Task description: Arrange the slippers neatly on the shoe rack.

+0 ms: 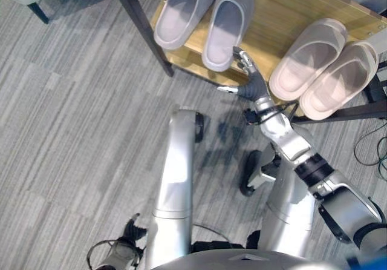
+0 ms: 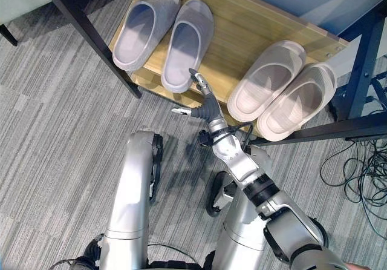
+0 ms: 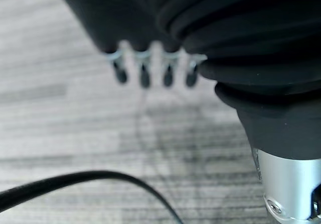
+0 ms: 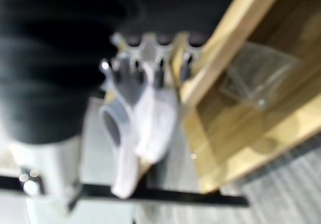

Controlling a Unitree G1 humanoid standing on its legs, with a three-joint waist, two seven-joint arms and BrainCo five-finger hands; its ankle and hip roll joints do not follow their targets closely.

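The shoe rack (image 2: 266, 22) is the biggest thing in front of me, a wooden shelf on dark metal legs, and all four slippers already sit on it. The grey pair (image 2: 163, 34) lies side by side toward my left, the beige pair (image 2: 281, 91) side by side toward my right, heels hanging a little over the front edge. I judge they are paired like that so each set reads as one unit, which is what neat means here.

My right hand (image 2: 202, 100) is up at the shelf's front edge, just at the heel of the inner grey slipper, fingers straight and spread, thumb out to the side, holding nothing. I think it is there to nudge that slipper square, or has finished with it; I cannot say whether a fingertip touches.

My left hand (image 3: 150, 68) hangs low over the carpet (image 1: 60, 131), fingers straight and relaxed, idle and empty.

From the head I get the whole layout of both pairs. My right wrist view adds what that misses: a lower wooden shelf (image 4: 251, 133) underneath.
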